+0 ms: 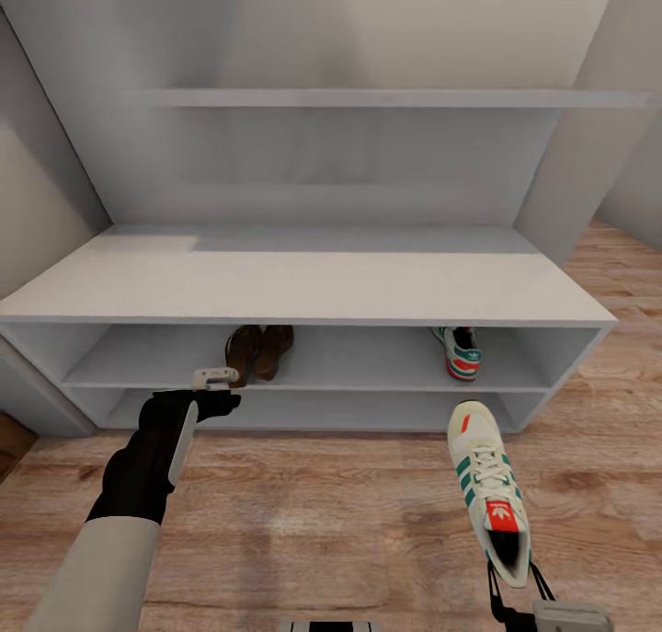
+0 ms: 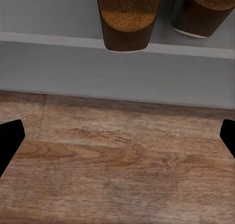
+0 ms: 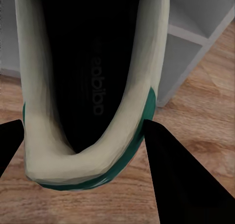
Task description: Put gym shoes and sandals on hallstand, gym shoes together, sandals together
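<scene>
Two brown sandals (image 1: 259, 350) stand side by side on the hallstand's (image 1: 303, 278) upper open shelf, heels outward; the left wrist view shows their cork footbeds (image 2: 129, 18) at the shelf edge. One gym shoe (image 1: 460, 352) sits on the same shelf at the right. My right gripper (image 1: 518, 584) is shut on the heel of the other gym shoe (image 1: 489, 489), which is held over the corridor floor (image 1: 322, 512) with its toe toward the rack. The heel rim (image 3: 93, 155) sits between the dark fingers (image 3: 181, 180). My left gripper (image 1: 213, 379) hangs open just before the sandals, holding nothing.
The rack's flat top is bare, with a floating shelf (image 1: 386, 98) on the back panel above. The lower shelf (image 1: 303, 413) shows nothing on it. Grey walls close in at both sides. A brown object (image 1: 11, 441) sits at the left edge on the floor.
</scene>
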